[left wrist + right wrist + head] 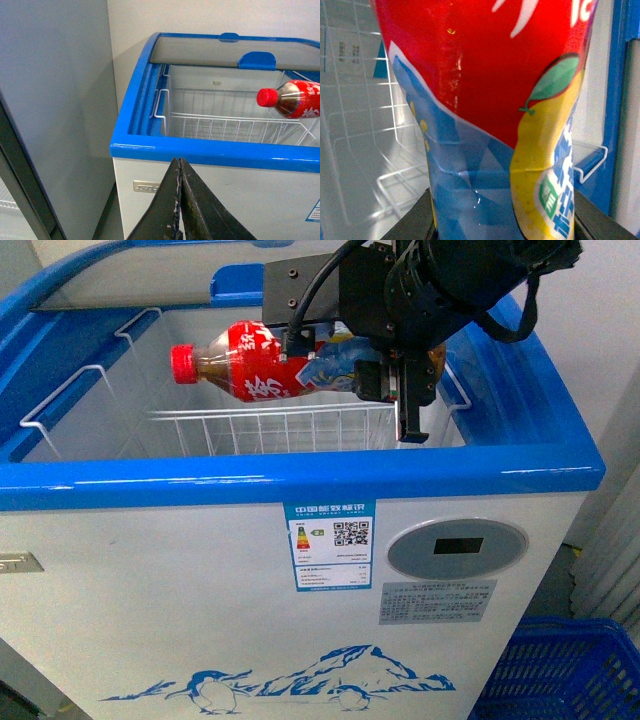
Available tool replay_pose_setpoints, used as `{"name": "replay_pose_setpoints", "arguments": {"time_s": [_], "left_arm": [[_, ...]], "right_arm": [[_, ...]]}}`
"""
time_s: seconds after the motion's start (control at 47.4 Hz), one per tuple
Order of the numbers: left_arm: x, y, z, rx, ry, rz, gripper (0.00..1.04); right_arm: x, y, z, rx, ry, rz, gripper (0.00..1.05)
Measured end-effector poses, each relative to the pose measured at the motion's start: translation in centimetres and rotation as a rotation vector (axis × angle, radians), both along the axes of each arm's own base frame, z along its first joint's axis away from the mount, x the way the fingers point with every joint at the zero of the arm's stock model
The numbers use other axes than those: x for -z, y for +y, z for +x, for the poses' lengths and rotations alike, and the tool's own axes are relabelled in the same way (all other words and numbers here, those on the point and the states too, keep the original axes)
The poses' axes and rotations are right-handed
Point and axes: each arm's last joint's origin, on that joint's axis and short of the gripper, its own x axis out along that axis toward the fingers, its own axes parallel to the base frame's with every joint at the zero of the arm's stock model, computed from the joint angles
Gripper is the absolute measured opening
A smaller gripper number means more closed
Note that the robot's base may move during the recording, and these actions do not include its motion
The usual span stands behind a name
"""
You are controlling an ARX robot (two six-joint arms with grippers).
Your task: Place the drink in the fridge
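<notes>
One drink (pixel 250 365) is held horizontal above the wire basket (pixel 280 430) in the open fridge (pixel 300 475), pinched by the right claw (pixel 385 380). Left wrist view: the left claw (pixel 180 200) is pressed together, outside the fridge front. Right wrist view: the label fills the frame; the grip is apparently near the bottle's base.

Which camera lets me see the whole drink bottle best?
The front view: the drink shows from red cap to label, lying sideways above the wire basket, its base hidden by the right tool. The left wrist view catches just the cap end, cut by the picture's edge. The right wrist view shows only label, very close.
</notes>
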Motion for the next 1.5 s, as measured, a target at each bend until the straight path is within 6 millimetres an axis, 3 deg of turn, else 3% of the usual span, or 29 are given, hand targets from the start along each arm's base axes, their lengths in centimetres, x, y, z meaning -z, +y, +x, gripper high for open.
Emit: {"name": "replay_pose_setpoints", "arguments": {"time_s": [0.338, 0.612, 0.887, 1.14, 1.224, 1.414, 1.499], "left_arm": [[0.0, 0.0, 0.0, 0.000, 0.000, 0.000, 0.03], [0.0, 0.0, 0.0, 0.000, 0.000, 0.000, 0.03], [0.0, 0.0, 0.0, 0.000, 0.000, 0.000, 0.03], [0.0, 0.0, 0.0, 0.000, 0.000, 0.000, 0.03], [0.0, 0.0, 0.0, 0.000, 0.000, 0.000, 0.09], [0.0, 0.0, 0.0, 0.000, 0.000, 0.000, 0.39], [0.0, 0.0, 0.0, 0.000, 0.000, 0.000, 0.55]], "right_arm": [[3.4, 0.4, 3.7, 0.070, -0.083, 0.006, 0.42], [5.4, 0.8, 4.0, 0.083, -0.094, 0.017, 0.42], [10.6, 1.6, 4.3, 0.112, -0.066, 0.018, 0.41], [11.6, 1.6, 4.0, 0.127, -0.038, 0.028, 0.41], [11.7, 1.6, 3.9, 0.132, -0.018, 0.037, 0.54], [11.6, 1.6, 3.4, 0.144, 0.026, 0.071, 0.84], [10.4, 1.6, 3.0, 0.132, 0.035, 0.107, 0.98]]}}
